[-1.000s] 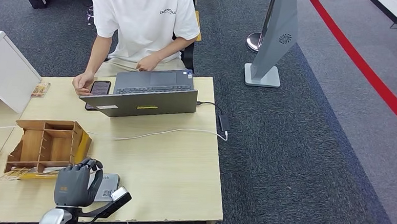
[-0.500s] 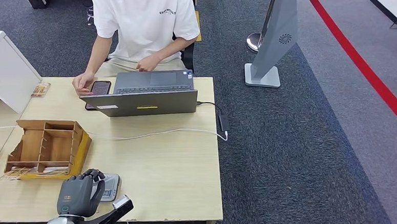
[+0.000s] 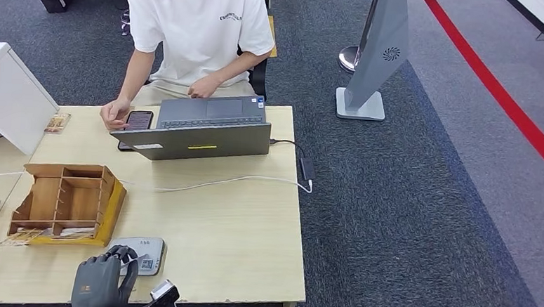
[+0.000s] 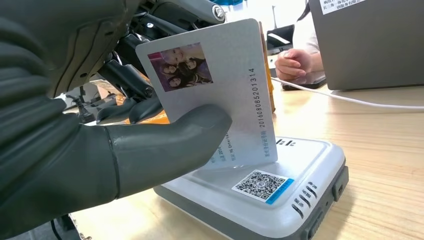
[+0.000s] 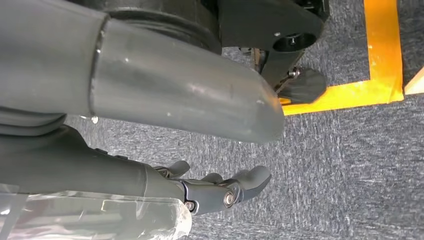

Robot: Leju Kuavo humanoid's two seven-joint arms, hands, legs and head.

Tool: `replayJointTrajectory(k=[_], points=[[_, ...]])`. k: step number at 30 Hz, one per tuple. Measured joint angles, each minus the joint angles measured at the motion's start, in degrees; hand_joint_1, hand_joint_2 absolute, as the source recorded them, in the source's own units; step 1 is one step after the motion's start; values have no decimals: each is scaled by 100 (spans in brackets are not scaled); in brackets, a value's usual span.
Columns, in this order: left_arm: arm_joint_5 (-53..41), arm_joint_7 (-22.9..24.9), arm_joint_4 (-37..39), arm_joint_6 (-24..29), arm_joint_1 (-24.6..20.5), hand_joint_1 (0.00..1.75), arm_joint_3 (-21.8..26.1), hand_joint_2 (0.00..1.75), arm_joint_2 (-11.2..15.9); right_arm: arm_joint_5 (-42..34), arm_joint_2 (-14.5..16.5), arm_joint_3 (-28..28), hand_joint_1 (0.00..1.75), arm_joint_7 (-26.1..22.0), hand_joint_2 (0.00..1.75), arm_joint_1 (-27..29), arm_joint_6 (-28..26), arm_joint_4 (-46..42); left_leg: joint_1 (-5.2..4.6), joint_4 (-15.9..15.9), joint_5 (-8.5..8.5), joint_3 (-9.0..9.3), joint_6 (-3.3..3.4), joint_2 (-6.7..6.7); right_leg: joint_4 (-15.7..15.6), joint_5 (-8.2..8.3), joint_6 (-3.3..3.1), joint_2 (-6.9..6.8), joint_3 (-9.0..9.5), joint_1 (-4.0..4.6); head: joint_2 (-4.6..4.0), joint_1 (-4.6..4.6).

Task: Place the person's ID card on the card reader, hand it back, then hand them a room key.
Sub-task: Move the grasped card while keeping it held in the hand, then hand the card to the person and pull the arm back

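Since the earlier frames, the left hand (image 3: pixel 98 284) has drawn back toward the near edge of the desk (image 3: pixel 237 229), and it no longer covers most of the card reader (image 3: pixel 141 254). Farthest left on the desk, a wooden organizer (image 3: pixel 66 202) stands well apart from the far edge. Just nearer than it, the left hand pinches the ID card (image 4: pixel 220 90) between its thumb and dark fingers; the card is held on edge, tilted, with its lower edge at the reader's white top, beside a printed QR code. Whether the card touches the reader cannot be told. Farther back and to the right, a person (image 3: pixel 195 23) in a white shirt sits behind an open laptop (image 3: pixel 200 128), one hand by a phone (image 3: pixel 137 120). The right hand (image 5: pixel 220 192) hangs over grey carpet, fingers loosely spread, holding nothing.
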Motion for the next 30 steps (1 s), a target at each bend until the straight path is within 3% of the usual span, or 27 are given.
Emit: replayJointTrajectory(k=[5,13,19,26,28,30], points=[[-54,-381,-432,696,59,175,8,175,-7,166,0,-2,0,-50,0,0,0,-2,1,1,3,0,-1,0,0,3,-2,1,-4,1,0,-1],[-192,-637,-1188,1262,-68,175,8,175,25,358,0,0,0,-106,0,-15,-38,28,1,1,2,-2,-2,-1,0,2,-2,0,-8,1,0,-1],[-304,-690,-1594,1316,-559,175,8,175,114,473,-2,8,0,-114,0,-58,-97,121,1,1,5,1,-3,1,1,7,-6,1,-5,1,0,-1],[-327,-711,-1632,1344,-678,175,8,175,136,523,-3,15,0,-116,0,-64,-98,145,1,1,8,1,-3,0,1,8,-8,0,-6,1,0,0],[-356,-697,-1582,1355,-1069,175,38,175,212,634,-8,68,0,-87,0,-105,-98,199,1,2,17,-3,-2,-5,2,12,-9,-6,-7,2,0,1],[-561,-640,-826,1315,-2375,175,335,175,493,863,-16,261,0,57,0,-262,-44,324,5,2,39,-8,-11,-7,6,30,-20,-7,-14,7,0,0]])
